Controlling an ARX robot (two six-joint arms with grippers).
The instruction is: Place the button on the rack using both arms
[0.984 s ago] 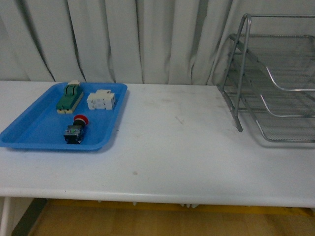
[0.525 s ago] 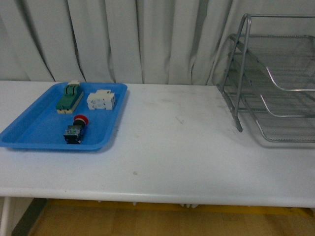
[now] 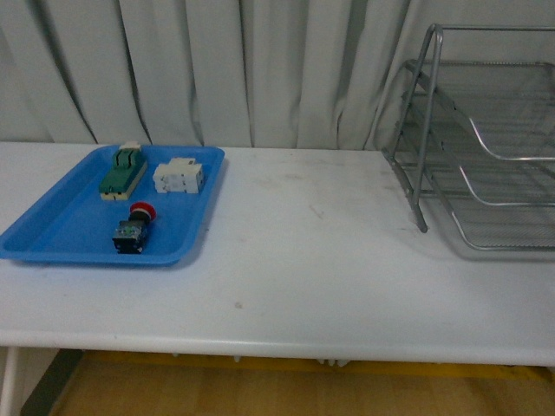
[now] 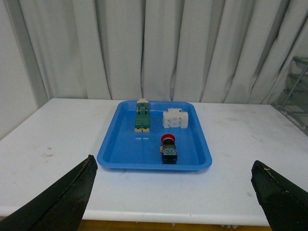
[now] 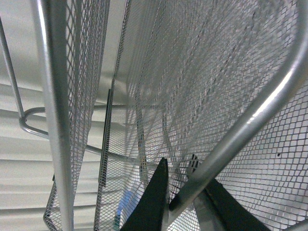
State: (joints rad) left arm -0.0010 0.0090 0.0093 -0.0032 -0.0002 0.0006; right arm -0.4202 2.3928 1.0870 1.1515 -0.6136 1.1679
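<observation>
Button (image 3: 133,229): small, likely light, rigid; grip blocky body, not slick cap. Left claw (image 4: 173,163) apart; right claw (image 5: 179,183) at rack (image 3: 468,156), state unclear.

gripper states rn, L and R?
Left gripper: open, empty.
Right gripper: closed on a frame tube of the rack.

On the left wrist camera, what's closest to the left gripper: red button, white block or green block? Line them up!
1. Small red-capped push-button, at the near side of the blue plastic tray.
2. White plastic block and green-and-cream block, side by side farther back: too close to call.
</observation>
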